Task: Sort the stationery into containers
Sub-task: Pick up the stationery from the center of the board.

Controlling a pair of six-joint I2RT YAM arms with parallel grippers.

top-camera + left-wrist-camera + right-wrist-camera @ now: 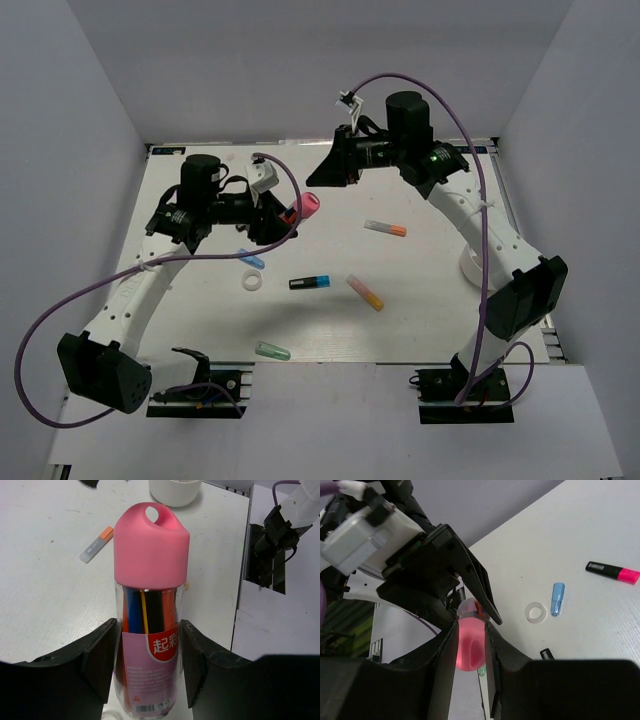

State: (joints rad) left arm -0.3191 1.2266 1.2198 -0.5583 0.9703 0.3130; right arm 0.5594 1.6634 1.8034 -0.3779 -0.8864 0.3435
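Observation:
My left gripper (pixel 150 640) is shut on a clear bottle (pixel 149 680) with a pink label, holding it off the table; several markers stand inside it. My right gripper (pixel 471 645) is part shut and empty, clear of the bottle's pink cap (pixel 470 647). From above, the cap (pixel 308 206) shows between the left gripper (pixel 280 216) and right gripper (pixel 320 188). Loose stationery lies on the table: an orange-tipped marker (pixel 385 228), a blue piece (pixel 252 260), a white ring (pixel 252 283), a black-and-blue marker (pixel 310 283), a pink-orange marker (pixel 365 292) and a green piece (pixel 272 351).
A low white cup (pixel 175 491) stands beyond the bottle; in the top view it sits (pixel 468 266) half hidden behind the right arm. The table (pixel 420 330) has grey walls on three sides. A purple cable (pixel 60 310) loops off the left arm.

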